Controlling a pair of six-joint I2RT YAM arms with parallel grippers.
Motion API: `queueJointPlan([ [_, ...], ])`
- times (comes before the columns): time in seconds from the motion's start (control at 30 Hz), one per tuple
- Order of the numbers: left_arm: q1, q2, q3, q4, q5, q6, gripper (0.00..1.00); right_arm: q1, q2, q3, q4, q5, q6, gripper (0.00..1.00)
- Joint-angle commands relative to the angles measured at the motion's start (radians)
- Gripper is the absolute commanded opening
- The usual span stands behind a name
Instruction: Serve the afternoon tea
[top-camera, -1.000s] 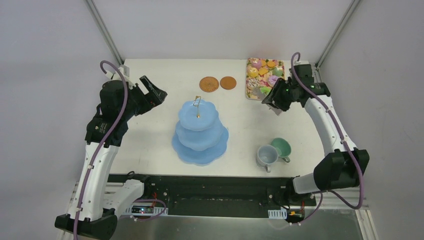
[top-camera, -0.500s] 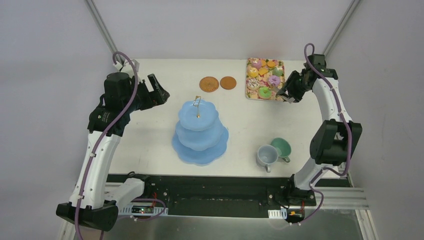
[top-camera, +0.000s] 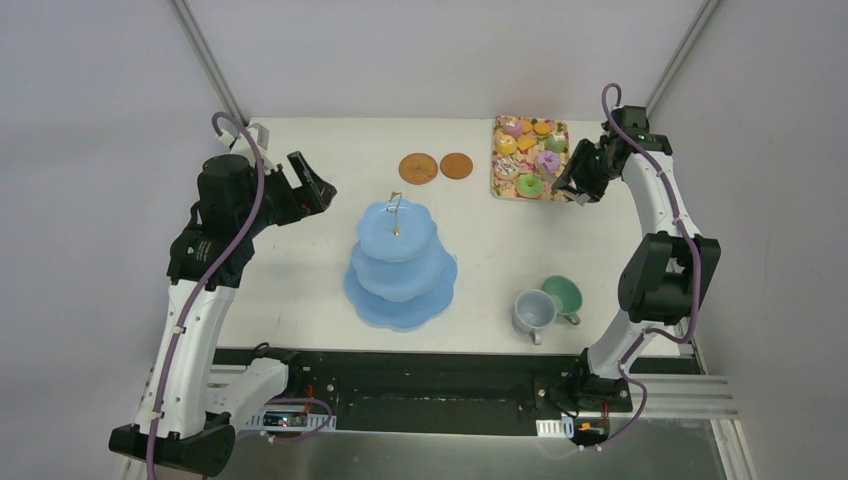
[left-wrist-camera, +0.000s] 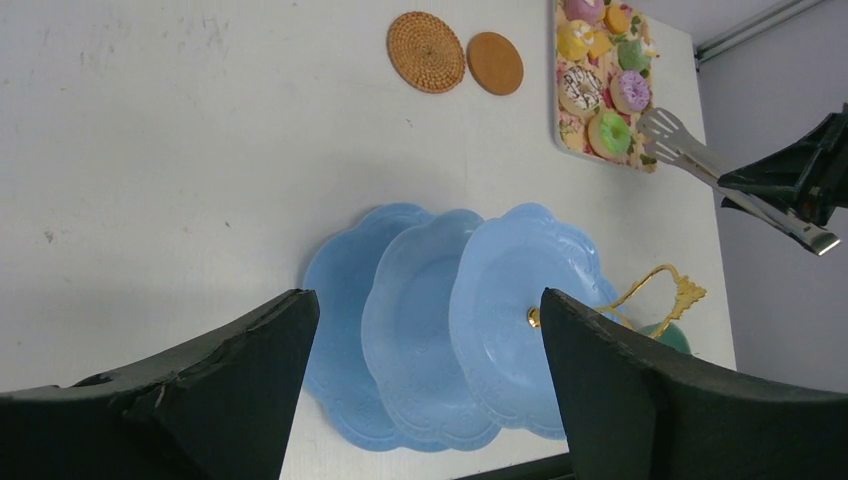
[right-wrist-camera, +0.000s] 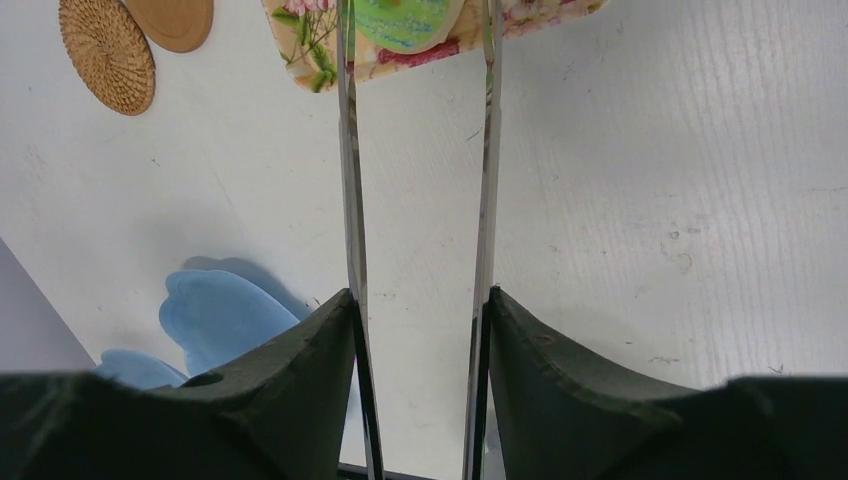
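Observation:
The light-blue three-tier stand (top-camera: 398, 262) stands mid-table with nothing on its tiers. Donuts and orange biscuits lie on the floral tray (top-camera: 497, 150) at the back right. My right gripper (top-camera: 572, 185) is beside the tray's near right corner, shut on the metal tongs (right-wrist-camera: 348, 150). The tong blades straddle a green donut (right-wrist-camera: 405, 18) at the tray's edge. My left gripper (top-camera: 318, 188) hangs open and holds nothing, left of the stand (left-wrist-camera: 470, 320). Two brown coasters (top-camera: 418, 168) lie behind the stand. A grey-blue cup (top-camera: 533, 312) and a green cup (top-camera: 563, 294) sit at the front right.
Grey walls and slanted metal frame posts close in the table at both back corners. The black rail with the arm bases runs along the near edge.
My right gripper pulled back to the right from the tray's near edge with the tongs, and sank a little. The left wrist shifted only slightly.

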Motion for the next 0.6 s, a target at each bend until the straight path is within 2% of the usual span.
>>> queueJointPlan([
  [0.0, 0.007, -0.026, -0.01, 0.059, 0.022, -0.055, 0.85, 0.006, -0.03, -0.01, 0.047, -0.001, -0.033, 0.52],
  [0.57, 0.007, -0.029, 0.003, 0.071, 0.024, -0.062, 0.84, 0.047, 0.032, 0.044, 0.027, 0.048, -0.085, 0.54],
])
